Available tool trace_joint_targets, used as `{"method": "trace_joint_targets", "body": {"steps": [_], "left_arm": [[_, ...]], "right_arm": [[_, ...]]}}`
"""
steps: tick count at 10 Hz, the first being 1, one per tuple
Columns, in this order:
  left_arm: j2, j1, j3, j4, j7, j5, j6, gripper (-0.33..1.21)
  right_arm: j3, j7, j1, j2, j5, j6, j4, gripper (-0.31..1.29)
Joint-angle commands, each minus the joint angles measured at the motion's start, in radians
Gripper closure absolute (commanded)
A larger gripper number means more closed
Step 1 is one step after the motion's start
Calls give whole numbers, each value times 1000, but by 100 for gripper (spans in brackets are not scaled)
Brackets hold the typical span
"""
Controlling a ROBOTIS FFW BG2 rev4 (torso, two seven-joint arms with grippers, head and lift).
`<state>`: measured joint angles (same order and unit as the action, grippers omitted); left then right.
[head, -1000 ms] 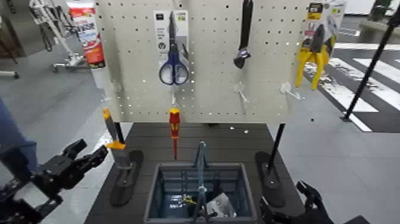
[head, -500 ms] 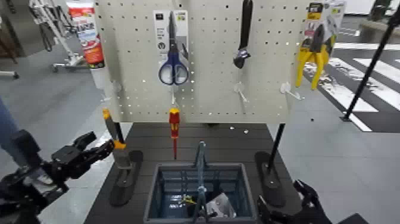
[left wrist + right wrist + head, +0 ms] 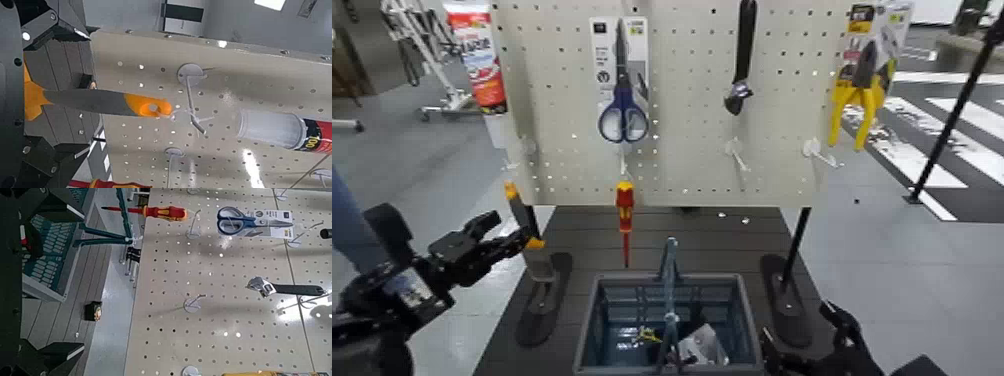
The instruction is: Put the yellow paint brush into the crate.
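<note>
Pegboard [image 3: 682,150] w/ tools stands behind the crate [image 3: 667,322]. Our left gripper [image 3: 500,240], fingers apart, sits just beside the brush [image 3: 521,232], which hangs at the board's lower left. Right gripper [image 3: 802,350] waits by the crate; can't tell its fingers. Risk: we nudge the brush off its peg before closing. Labels unreadable.

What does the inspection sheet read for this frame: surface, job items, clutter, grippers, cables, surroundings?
Surface: dark slatted table under a pegboard.
Job's things: yellow paint brush hangs at the pegboard's lower left; crate on the table, some small items inside.
Clutter: scissors, wrench, pliers, screwdriver, tube.
Grippers: left gripper open, beside the brush; right gripper low by the crate.
Cables: nothing seen.
Surroundings: grey floor, white stripes at the right.
</note>
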<state>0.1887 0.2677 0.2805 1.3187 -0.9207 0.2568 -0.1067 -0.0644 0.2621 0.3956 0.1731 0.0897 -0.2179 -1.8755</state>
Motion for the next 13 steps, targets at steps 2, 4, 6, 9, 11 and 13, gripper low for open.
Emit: {"method": "trace_joint_targets", "body": {"steps": [2, 4, 6, 9, 11, 13], "left_arm": [[3, 74, -38, -119, -21, -14, 42, 30], [9, 91, -60, -153, -24, -13, 53, 31], [9, 94, -69, -153, -26, -18, 53, 58], [9, 100, -73, -144, -26, -37, 30, 94], [8, 102, -72, -141, -17, -42, 30, 117], [8, 104, -76, -134, -14, -56, 13, 117]], "right_arm": [[-6, 0, -6, 2, 2, 0, 4, 15], [-11, 2, -12, 2, 4, 0, 9, 15], [-11, 2, -12, 2, 4, 0, 10, 15], [-11, 3, -12, 5, 5, -1, 9, 15], [-9, 3, -12, 5, 7, -1, 9, 15], [-9, 3, -12, 5, 7, -3, 10, 15]]}}
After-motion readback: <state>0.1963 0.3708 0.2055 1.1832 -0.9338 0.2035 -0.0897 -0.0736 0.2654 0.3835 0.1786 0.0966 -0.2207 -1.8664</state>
